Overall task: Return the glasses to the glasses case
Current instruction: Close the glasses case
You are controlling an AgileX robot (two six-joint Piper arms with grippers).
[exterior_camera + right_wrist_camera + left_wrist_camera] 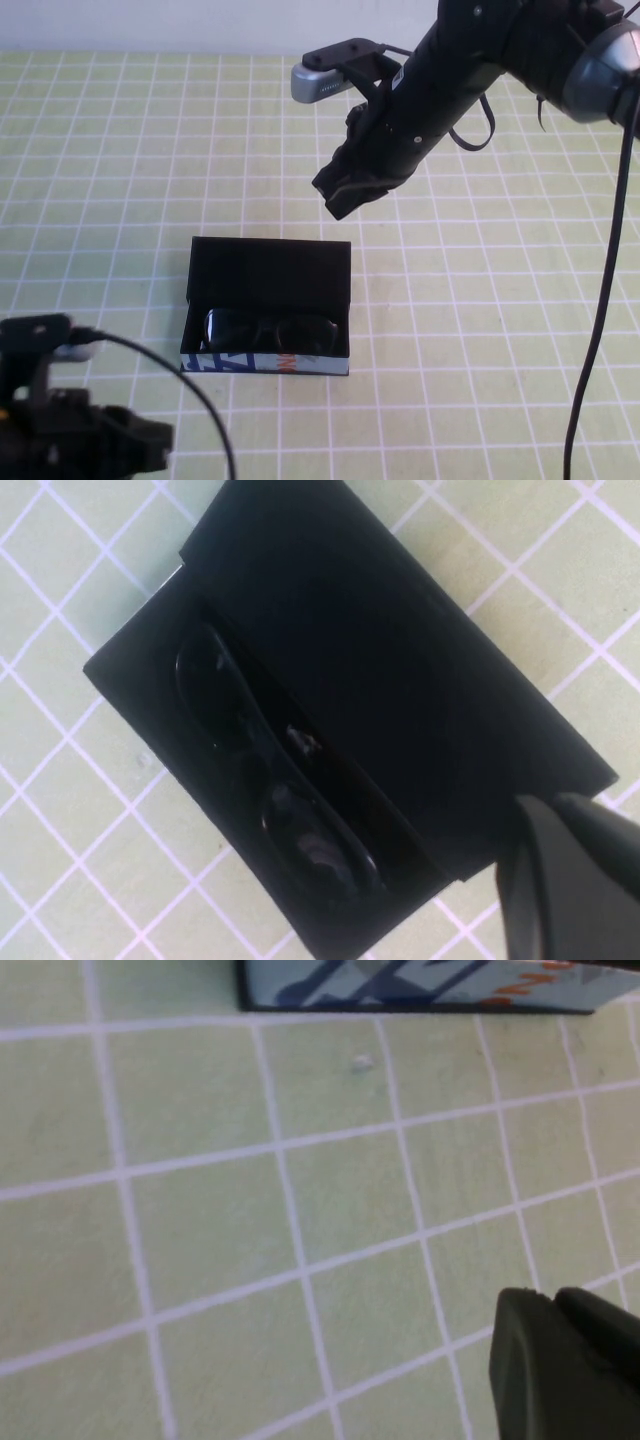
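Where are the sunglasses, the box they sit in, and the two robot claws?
glasses [268, 331]: high view, on the lenses.
glasses case [270, 265]: high view, open lid.
right gripper [350, 193]: high view, fingertips, raised beyond the case.
left gripper [565, 1365]: left wrist view, fingertips, near the case's printed front.

The left gripper is cut off at the lower left of the high view. The right gripper shows as a dark lump, jaws unreadable. The glasses case is cropped at the left wrist view's upper edge.
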